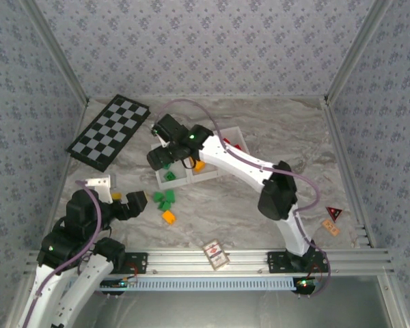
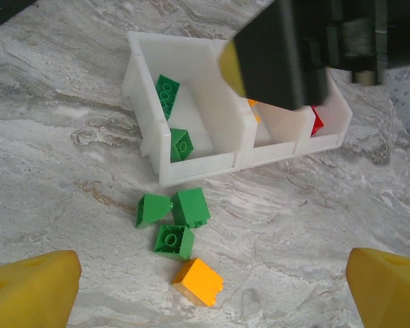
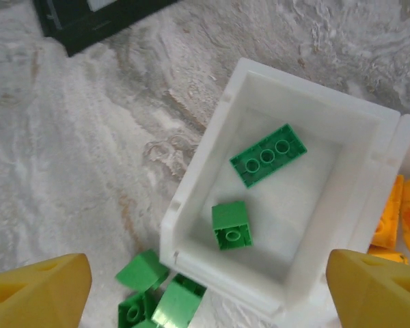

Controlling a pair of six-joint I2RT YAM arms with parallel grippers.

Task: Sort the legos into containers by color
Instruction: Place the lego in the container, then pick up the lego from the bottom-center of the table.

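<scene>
Legos: two green bricks [image 3: 268, 164] lie in the tray compartment nearest the tabletop's left edge, one long and one small and square. Orange bricks [image 3: 396, 215] sit in the middle compartment, and a red brick [image 2: 316, 121] in the compartment nearest the right edge.
Loose legos: three green pieces [image 2: 174, 222] are bunched on the tabletop just outside the tray's near wall, with one orange piece [image 2: 198, 280] just beside them on the near side.
Containers: white three-compartment tray [image 2: 184, 55], around the middle of the tabletop and a little toward the far edge.
Right pincer [image 3: 205, 290]: hovers over the green compartment with its fingers spread wide and nothing between them.
Left pincer [image 1: 126, 199]: close to the near left corner, fingers spread wide and empty, facing the loose pieces.
Tabletop [image 1: 260, 225]: grey marbled surface.
Checkerboard [image 1: 109, 131]: flat at the far left corner.
Card box [image 1: 216, 254]: at the near edge, about midway along.
</scene>
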